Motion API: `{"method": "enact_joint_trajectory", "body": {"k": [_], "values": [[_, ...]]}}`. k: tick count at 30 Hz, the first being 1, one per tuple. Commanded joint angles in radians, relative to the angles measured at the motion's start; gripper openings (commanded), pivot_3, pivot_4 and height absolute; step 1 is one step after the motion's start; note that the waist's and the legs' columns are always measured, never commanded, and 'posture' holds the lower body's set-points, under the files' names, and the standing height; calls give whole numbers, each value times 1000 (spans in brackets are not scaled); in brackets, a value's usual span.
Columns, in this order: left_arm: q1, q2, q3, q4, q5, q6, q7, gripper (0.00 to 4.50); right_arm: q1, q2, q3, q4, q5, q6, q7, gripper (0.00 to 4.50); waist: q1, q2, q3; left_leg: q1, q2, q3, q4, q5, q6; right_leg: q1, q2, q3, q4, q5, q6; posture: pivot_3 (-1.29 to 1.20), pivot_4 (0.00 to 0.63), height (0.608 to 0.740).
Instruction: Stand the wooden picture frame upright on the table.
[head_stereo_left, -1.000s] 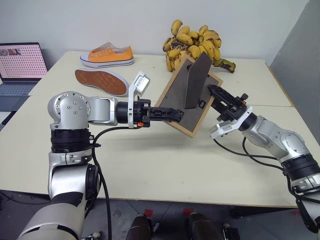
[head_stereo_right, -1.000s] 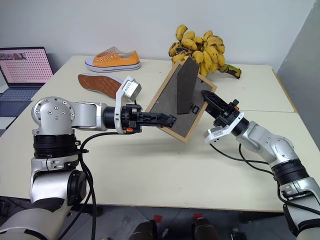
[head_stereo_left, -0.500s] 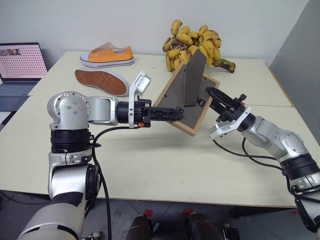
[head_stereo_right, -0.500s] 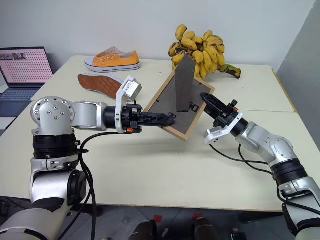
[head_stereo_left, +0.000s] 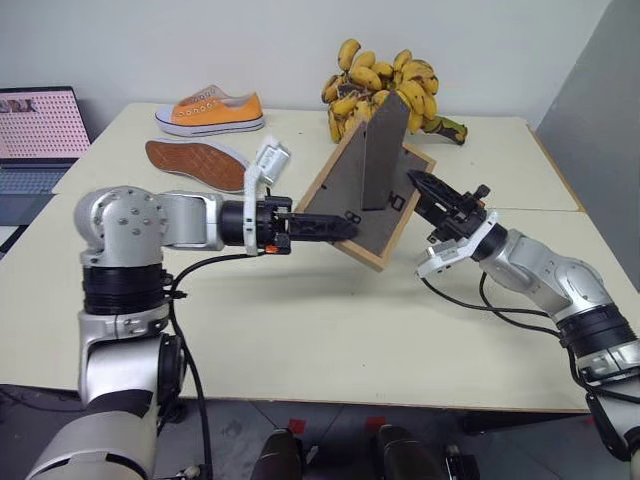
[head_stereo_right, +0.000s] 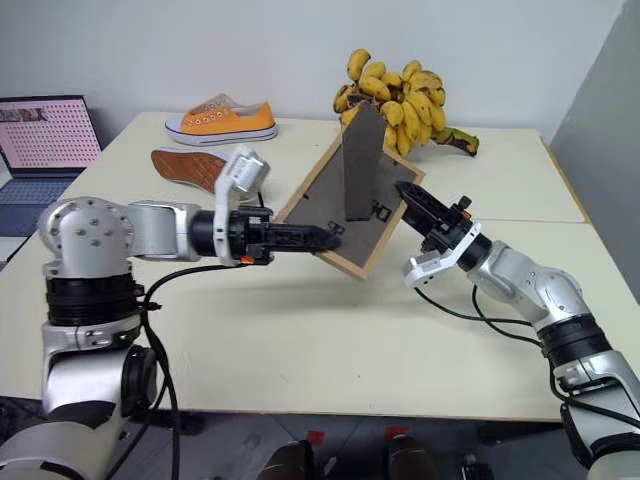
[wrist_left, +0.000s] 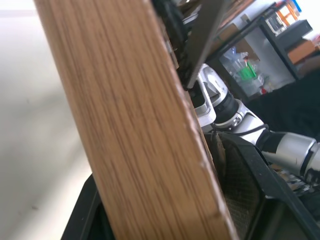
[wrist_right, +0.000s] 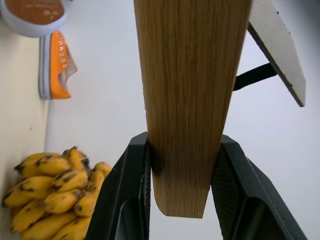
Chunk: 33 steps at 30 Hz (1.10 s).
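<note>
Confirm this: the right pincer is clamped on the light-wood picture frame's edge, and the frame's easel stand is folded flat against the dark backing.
Not quite. The right pincer does clamp the light-wood picture frame, but its easel stand is swung out from the dark backing, as the right eye view shows.

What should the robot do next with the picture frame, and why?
Probably let go of the wooden picture frame with the left gripper: it hangs tilted, its easel stand already swung out, the right gripper clamped on its edge.
</note>
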Motion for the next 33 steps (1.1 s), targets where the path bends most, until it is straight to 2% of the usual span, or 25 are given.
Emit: {"method": "enact_joint_trajectory", "body": {"k": [1,6,13,15,18,22,24,27,31,33], "values": [[12,79,65,-68,-4,-72,-44,2852,-18,-20,-10,59,9,4,12,1241,-2,0,0,0,0,0,0,0,0,0,0,0,0,0,0,0,150,740],[57,115,81,-143,-43,-79,-47,3902,-47,-4,12,108,2,-14,-2,1241,-2,0,0,0,-1,0,1,-1,2,1,-1,0,0,0,0,0,150,740],[128,146,143,-209,-38,-110,-2,3902,-76,8,34,161,3,-42,-18,1241,-4,0,0,0,0,0,0,-1,2,1,-1,0,0,0,0,0,150,740],[256,197,225,-322,31,-210,9,3902,-84,33,39,209,71,-76,28,1241,-9,0,0,0,0,0,0,-1,2,1,-1,0,0,0,0,0,150,740],[463,263,303,-460,112,-342,-25,3902,-76,88,28,260,279,-128,186,1241,-19,0,0,2,1,3,-1,-1,2,0,0,1,-1,0,0,0,150,740],[674,294,396,-515,163,-438,-41,3902,-25,190,19,202,737,-45,565,1241,-14,0,0,2,2,2,-1,-2,3,1,0,1,0,0,-1,0,150,740],[728,292,421,-517,175,-464,-29,3902,6,248,6,104,977,138,778,1241,-9,0,0,4,2,1,0,-2,3,4,0,0,0,0,-1,0,150,740],[773,287,433,-523,178,-488,-14,3902,36,310,-18,-33,1212,412,957,1241,0,0,0,7,2,-1,0,-2,3,9,0,-2,-1,0,-1,0,150,740],[828,301,454,-556,168,-499,-9,3902,91,354,-37,-149,1411,746,1083,1241,15,0,0,7,2,-3,0,-2,4,10,0,-4,-3,0,-1,0,150,740],[842,307,467,-565,158,-496,-1,3902,121,365,-39,-176,1447,842,1120,1241,22,-1,0,7,2,-3,-1,-2,4,10,0,-4,-3,0,-1,0,150,740]]}}
